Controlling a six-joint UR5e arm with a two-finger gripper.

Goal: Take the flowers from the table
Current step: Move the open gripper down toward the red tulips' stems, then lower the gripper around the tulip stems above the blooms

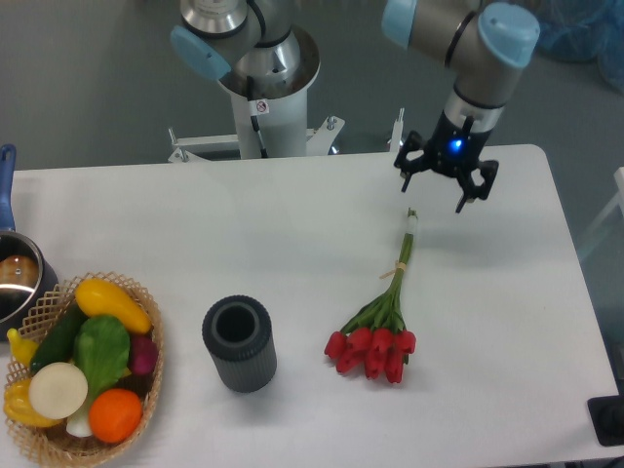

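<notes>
The flowers (383,310) lay flat on the table (292,224), red heads toward the near edge and stem tips pointing away toward the far edge. A tan band (398,268) wrapped the stems about midway. The gripper (435,191) hung above and just beyond the stem tips, its jaws spread apart and holding nothing, apart from the flowers. A grey cup (239,343) stood upright to the left of the flower heads, near but not touching. Further left of the flowers, at the table's corner, sat a basket (146,380) of fruit and vegetables, and a pot (18,278) lay beyond it at the left edge.
</notes>
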